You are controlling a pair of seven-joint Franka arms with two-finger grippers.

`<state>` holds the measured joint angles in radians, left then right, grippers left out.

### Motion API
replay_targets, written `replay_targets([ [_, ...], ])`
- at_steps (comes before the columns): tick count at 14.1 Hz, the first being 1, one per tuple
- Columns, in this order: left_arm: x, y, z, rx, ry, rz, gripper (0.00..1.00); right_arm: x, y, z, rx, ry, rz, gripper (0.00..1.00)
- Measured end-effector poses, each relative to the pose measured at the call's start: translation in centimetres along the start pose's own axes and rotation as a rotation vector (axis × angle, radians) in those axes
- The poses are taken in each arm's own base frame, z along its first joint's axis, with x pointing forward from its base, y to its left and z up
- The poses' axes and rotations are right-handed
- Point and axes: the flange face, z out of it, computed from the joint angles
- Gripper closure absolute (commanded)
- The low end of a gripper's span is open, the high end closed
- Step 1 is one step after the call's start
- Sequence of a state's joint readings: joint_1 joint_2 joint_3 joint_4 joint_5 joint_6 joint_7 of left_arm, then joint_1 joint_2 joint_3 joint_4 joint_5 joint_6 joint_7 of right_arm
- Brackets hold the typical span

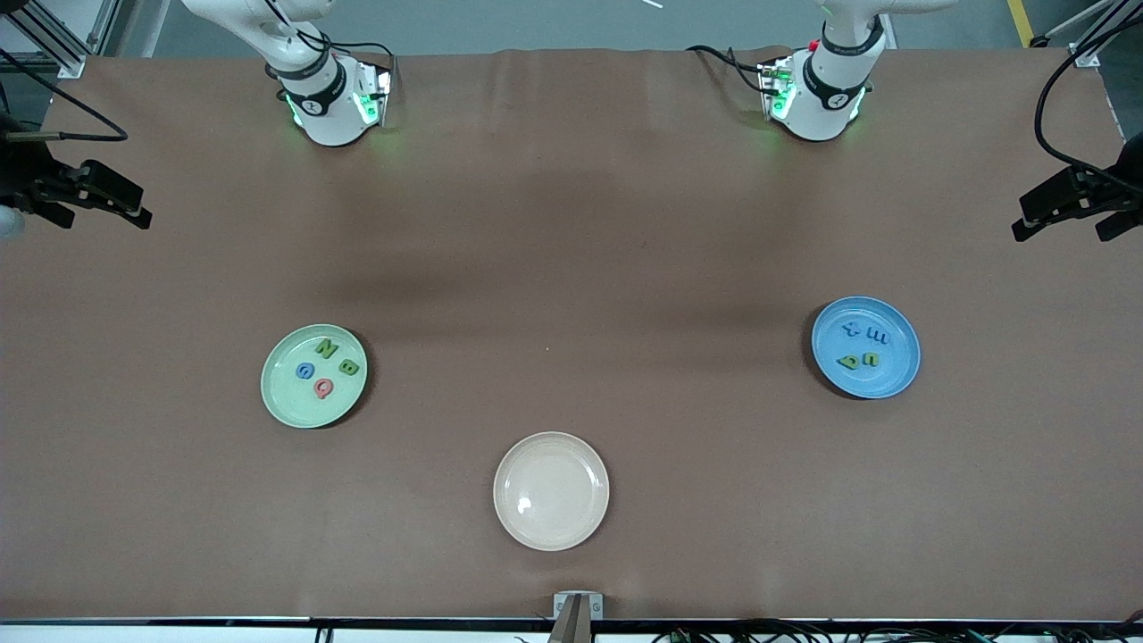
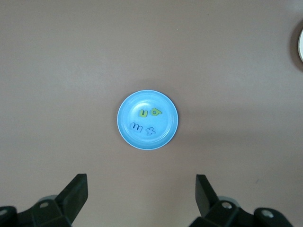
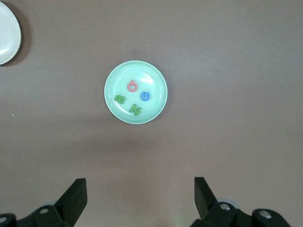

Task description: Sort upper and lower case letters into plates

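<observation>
The pale mint plate (image 1: pixel 286 402) (image 3: pixel 154 78) lies toward the right arm's end and holds green N (image 1: pixel 326 349), green B (image 1: pixel 349 366), blue G (image 1: pixel 305 371) and pink Q (image 1: pixel 323 388). The blue plate (image 1: pixel 888 379) (image 2: pixel 142 99) lies toward the left arm's end and holds blue x (image 1: pixel 853 329), blue m (image 1: pixel 878 337), green n (image 1: pixel 869 359) and a green b/q shape (image 1: pixel 848 362). My left gripper (image 2: pixel 142 189) hangs open and empty high over the cloth beside the blue plate. My right gripper (image 3: pixel 140 189) hangs open and empty high beside the mint plate.
An empty cream plate (image 1: pixel 551 490) sits between the two plates, nearer to the front camera. My black grippers (image 1: pixel 85 192) (image 1: pixel 1072 201) stick in over both ends of the brown cloth. The arm bases (image 1: pixel 330 98) (image 1: pixel 817 94) stand along the robots' edge.
</observation>
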<state>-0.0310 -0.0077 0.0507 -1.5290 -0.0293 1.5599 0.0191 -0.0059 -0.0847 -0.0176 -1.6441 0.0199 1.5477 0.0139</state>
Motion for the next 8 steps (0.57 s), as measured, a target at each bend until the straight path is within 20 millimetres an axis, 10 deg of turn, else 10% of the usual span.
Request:
replay_targets([
  [8,0.1,1.1,0.0,-0.001,0.006,0.020,0.00,-0.2,0.1,0.1,-0.005,0.012,-0.019,0.00],
])
